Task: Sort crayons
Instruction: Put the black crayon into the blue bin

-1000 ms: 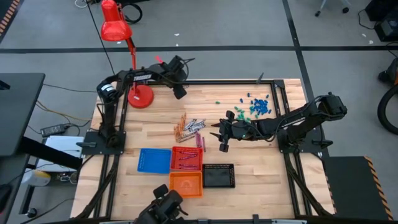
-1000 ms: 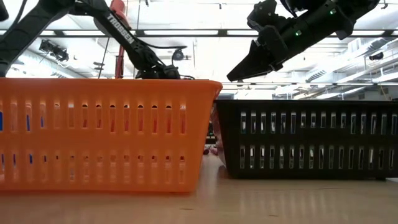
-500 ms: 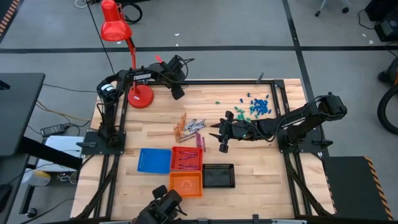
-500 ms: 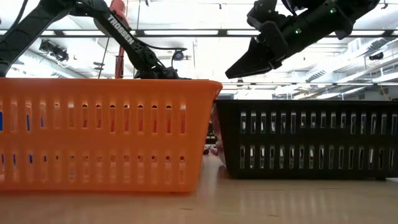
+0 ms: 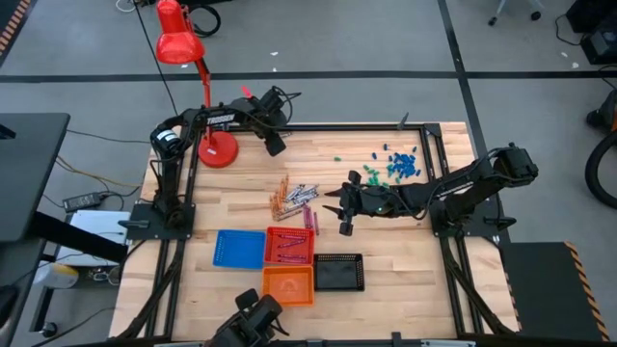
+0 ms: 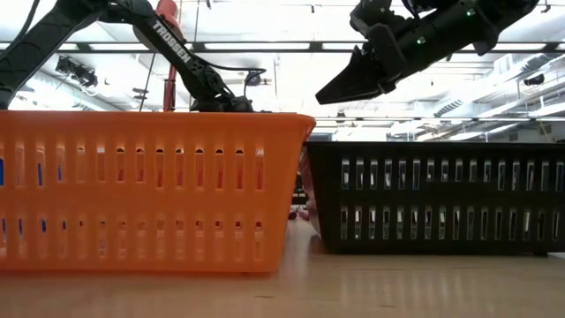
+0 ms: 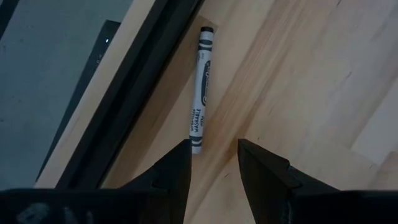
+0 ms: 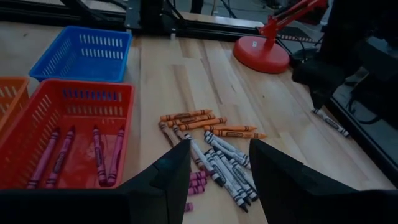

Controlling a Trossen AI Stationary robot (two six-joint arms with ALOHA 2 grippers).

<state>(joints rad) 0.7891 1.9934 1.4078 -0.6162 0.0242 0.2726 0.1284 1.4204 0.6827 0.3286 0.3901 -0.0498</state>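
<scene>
Four magenta crayons [image 8: 74,155] lie in the red basket [image 8: 37,102] at left; the orange and grey pile [image 8: 211,152] at frame centre remains unsorted. Right gripper [image 8: 217,180] hovers spread over it; left gripper [image 7: 214,163], spread, over a stray grey crayon [image 7: 202,87]

The left arm reaches from its base at the table's left edge toward the far edge, its forearm stretched level and its left gripper [image 5: 277,143] pointing down near the far rail, the two dark fingers [image 7: 174,171] parted with nothing between them. The right arm extends from its base on the right side toward the table's middle, held low and nearly level, its right gripper [image 5: 337,210] raised above the tabletop, fingers [image 8: 165,177] spread apart and empty.
</scene>
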